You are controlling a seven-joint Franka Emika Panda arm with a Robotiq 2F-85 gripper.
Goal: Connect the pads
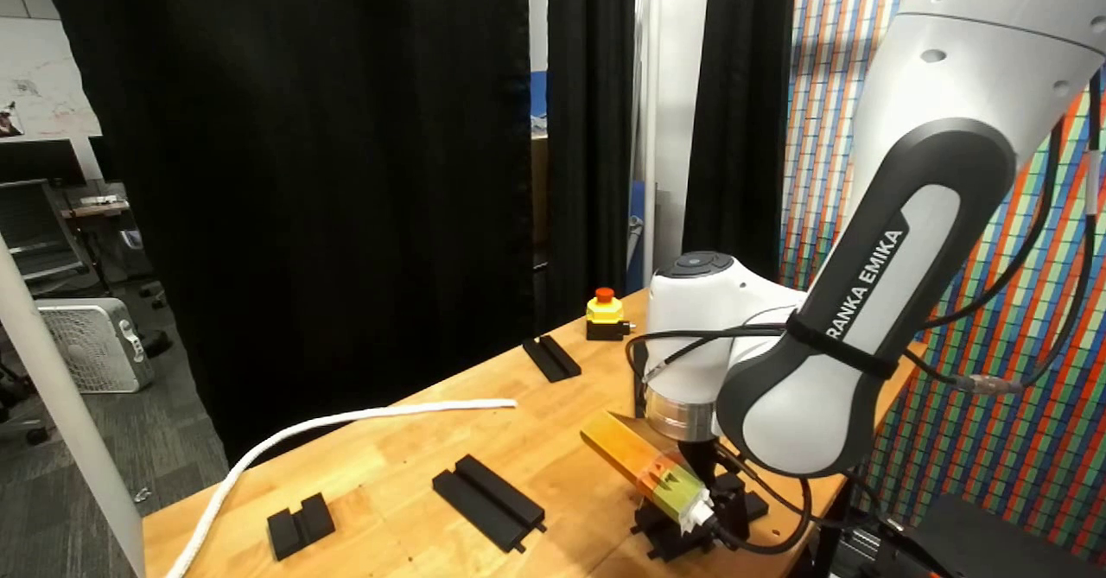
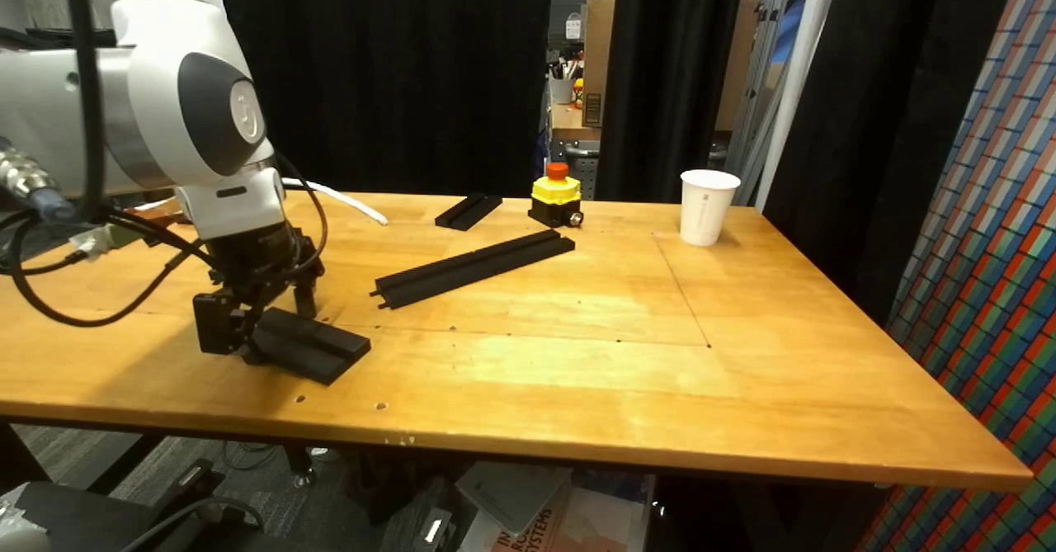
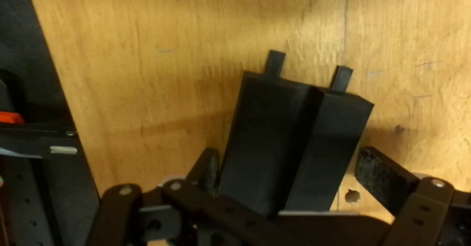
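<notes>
Claw [image 3: 289,165], spread wide and gripping nothing, straddles a short pegged pad [image 3: 266,135] on the surface [image 3: 147,73], so grasping looks like the step in hand, and next comes closing squarely on its sides and carrying it toward the long pad [image 2: 476,270].

I count 4 black pads [image 3: 265,139]: 1 between the 2 fingers [image 3: 384,179] of the gripper [image 3: 289,161], 1 medium pad [image 1: 488,502] near it, 1 short pad [image 1: 300,526] and 1 small pad [image 1: 551,358] well away. Also 1 long bar [image 2: 478,267] near the gripper; can't tell if several joined. Apart from it: 1 red-topped button [image 2: 556,191], 1 cup [image 2: 704,209], 1 white cord [image 1: 467,404].
</notes>
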